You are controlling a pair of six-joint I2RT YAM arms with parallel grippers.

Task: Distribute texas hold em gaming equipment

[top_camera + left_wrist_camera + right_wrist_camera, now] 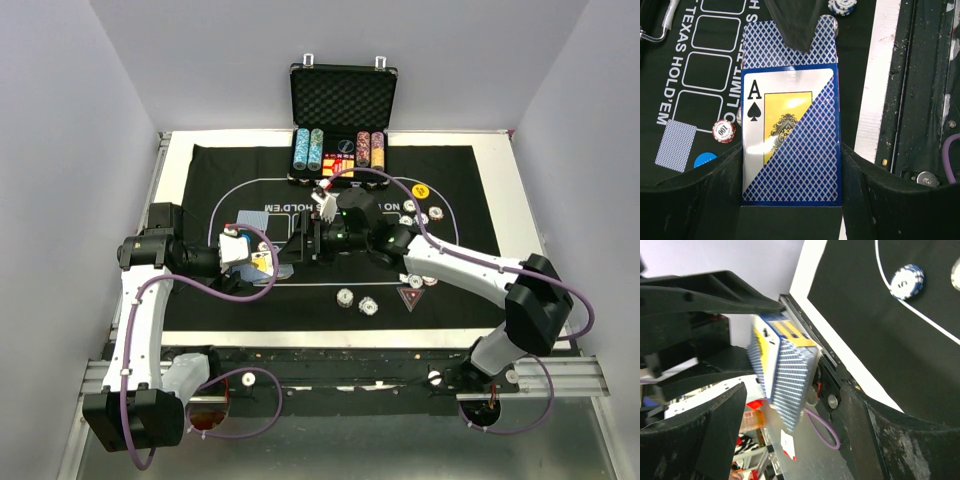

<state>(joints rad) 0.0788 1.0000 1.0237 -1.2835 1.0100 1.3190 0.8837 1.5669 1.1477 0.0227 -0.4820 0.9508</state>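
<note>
Left pincer (791, 150) pinches the pack of playing cards (790, 115) by its long sides, above the mat (852, 75) near its edge. Right pincer (795, 390) stands spread astride the pack's free end, with gaps on both sides. A loose card (675, 145) and a chip (724, 131) lie on the mat nearby.

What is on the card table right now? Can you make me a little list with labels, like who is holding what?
left end effector: shut on the card box
card box: blue pattern, ace of spades picture, flap open
right end effector: open, close by the box
loose card: face down on the mat
red-and-white chip: flat on the mat, beside the loose card
red triangular marker: on the mat's near side
case: lid up, at the far end of the table
</note>
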